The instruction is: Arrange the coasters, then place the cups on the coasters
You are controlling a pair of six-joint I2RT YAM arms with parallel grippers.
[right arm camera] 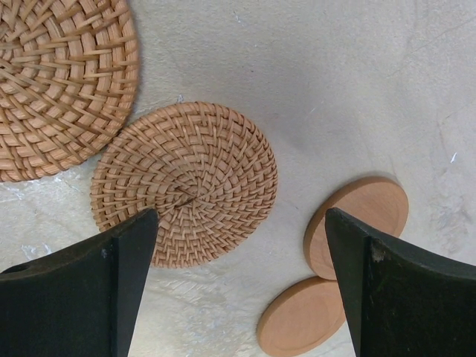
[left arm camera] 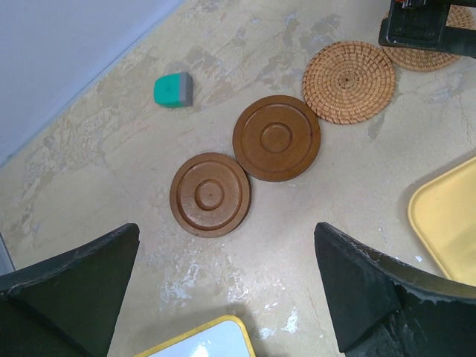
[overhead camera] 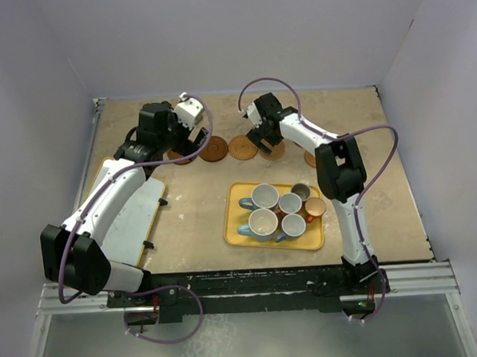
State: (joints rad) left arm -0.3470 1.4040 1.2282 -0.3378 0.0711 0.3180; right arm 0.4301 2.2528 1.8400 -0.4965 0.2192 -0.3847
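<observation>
Both my hands hung released, grasping nothing: my left hand (left arm camera: pixel 227 245) above two dark wooden coasters (left arm camera: pixel 210 194) that touched edge to edge, my right hand (right arm camera: pixel 239 223) over one of two woven coasters (right arm camera: pixel 184 184), with two pale wooden coasters (right arm camera: pixel 372 208) just beside. That made six coasters, all far back on the desk (overhead camera: pixel 200 204). I judged them light, stiff and flush-lying, best pinched across the rim; the wood looked slippery. Six cups (overhead camera: pixel 264 195) crowded the yellow tray (overhead camera: pixel 235 227), likely breakable, best taken by a wall.

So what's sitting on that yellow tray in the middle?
Six cups stand clustered on the yellow tray, openings up. The tray floor beneath each cup is covered, so anything under them cannot be seen.
</observation>
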